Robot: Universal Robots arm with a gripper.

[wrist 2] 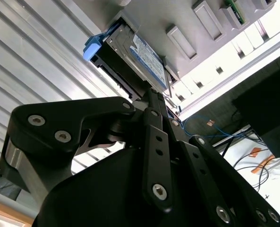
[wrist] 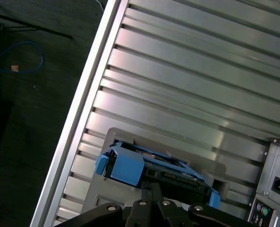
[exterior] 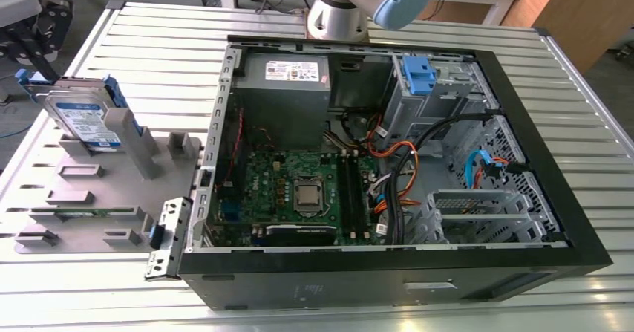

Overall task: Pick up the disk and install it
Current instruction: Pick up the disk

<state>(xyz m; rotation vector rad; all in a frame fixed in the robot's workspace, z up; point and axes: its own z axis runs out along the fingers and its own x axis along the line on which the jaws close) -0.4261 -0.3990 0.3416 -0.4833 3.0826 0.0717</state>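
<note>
On the ribbed table (exterior: 416,31), a grey rack (exterior: 99,191) holds the disk (exterior: 85,122); hand (wrist 2: 152,94) beside it, grip unclear.

A ribbed aluminium table (exterior: 148,35) carries an open black computer case (exterior: 347,284) beside a grey holder plate (exterior: 109,191).

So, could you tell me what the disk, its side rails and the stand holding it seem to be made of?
The disk looks like bare silver metal with a dull sheen, under a glossy, paper-like blue-and-white label. Its side rails look like moulded blue plastic, evenly coloured and matte. The stand appears to be matte grey plastic, though painted metal is possible.
</note>
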